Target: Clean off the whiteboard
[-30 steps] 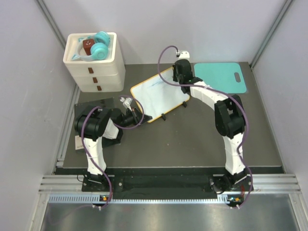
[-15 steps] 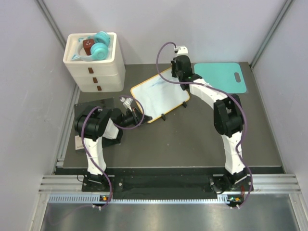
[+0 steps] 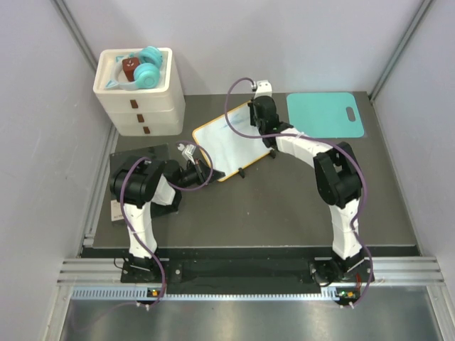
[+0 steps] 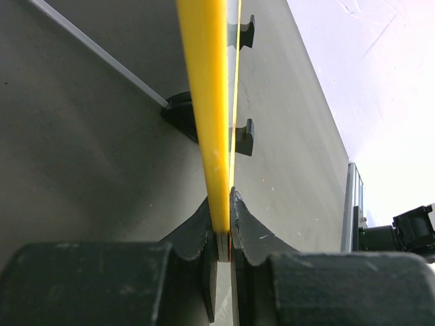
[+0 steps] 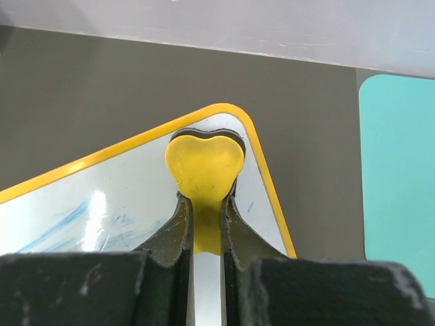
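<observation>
Leftward along the far edge of the whiteboard point(image 3: 229, 148) the right pincer point(image 3: 260, 112) is shifted, clamped on a yellow heart-shaped eraser point(image 5: 204, 163) laid flat for wiping. Faint blue streaks point(image 5: 58, 229) are noted. The board, angled mid-tabletop point(image 3: 298, 206), is steadied by the left pincer point(image 4: 224, 204), closed on its frame.

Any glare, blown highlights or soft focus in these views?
Top external: evenly lit and sharp. Left wrist: the wall at upper right is blown out; the left tool gripping the whiteboard is soft. Right wrist: a glare patch on the board; the right tool holding the yellow eraser is blurred.
</observation>
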Motion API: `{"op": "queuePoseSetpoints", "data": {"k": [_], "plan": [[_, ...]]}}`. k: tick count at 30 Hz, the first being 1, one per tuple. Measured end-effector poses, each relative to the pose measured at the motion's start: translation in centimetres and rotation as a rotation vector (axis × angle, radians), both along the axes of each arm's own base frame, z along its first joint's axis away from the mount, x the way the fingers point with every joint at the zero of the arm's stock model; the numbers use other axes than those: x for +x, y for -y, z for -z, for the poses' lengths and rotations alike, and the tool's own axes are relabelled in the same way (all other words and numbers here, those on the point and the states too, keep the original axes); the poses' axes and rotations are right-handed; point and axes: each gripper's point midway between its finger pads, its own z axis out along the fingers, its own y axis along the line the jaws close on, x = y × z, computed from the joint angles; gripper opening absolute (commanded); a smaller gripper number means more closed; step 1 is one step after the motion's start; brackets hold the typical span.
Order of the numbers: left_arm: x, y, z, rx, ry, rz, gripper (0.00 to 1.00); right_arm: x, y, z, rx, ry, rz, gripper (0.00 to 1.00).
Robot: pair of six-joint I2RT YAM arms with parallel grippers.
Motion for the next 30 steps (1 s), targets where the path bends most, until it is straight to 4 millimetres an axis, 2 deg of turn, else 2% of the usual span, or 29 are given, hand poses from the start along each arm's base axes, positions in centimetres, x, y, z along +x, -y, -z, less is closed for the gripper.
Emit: {"op": "queuePoseSetpoints", "data": {"k": [3, 10, 12, 14, 17, 24, 30], "plan": [[0.0, 0.0, 0.0, 0.004, 0.007, 0.001, 0.0, 0.2, -0.2, -0.7, -0.02, -0.013, -0.005, 0.0], [0.0, 0.1, 0.1, 0.015, 0.025, 0.007, 0.0, 1.6, -2.5, -4.2, -0.01, 0.025, -0.047, 0.0], [0.0, 0.1, 0.1, 0.016, 0.027, 0.008, 0.0, 1.5, -2.8, -4.3, -0.008, 0.025, -0.056, 0.0], [0.0, 0.1, 0.1, 0.017, 0.027, 0.008, 0.0, 1.1, -3.0, -3.3, -0.009, 0.012, -0.076, 0.0], [-0.1, 0.1, 0.1, 0.007, 0.003, 0.003, 0.0, -0.1, -3.0, -0.7, -0.013, -0.015, -0.115, 0.0], [-0.1, 0.1, 0.2, 0.008, 0.004, 0.004, 0.0, -3.4, -2.8, 1.2, 0.028, -0.028, -0.199, 0.0], [-0.1, 0.1, 0.2, 0.008, 0.004, 0.004, 0.0, -3.4, -2.8, 1.0, 0.031, -0.012, -0.204, 0.0]]}}
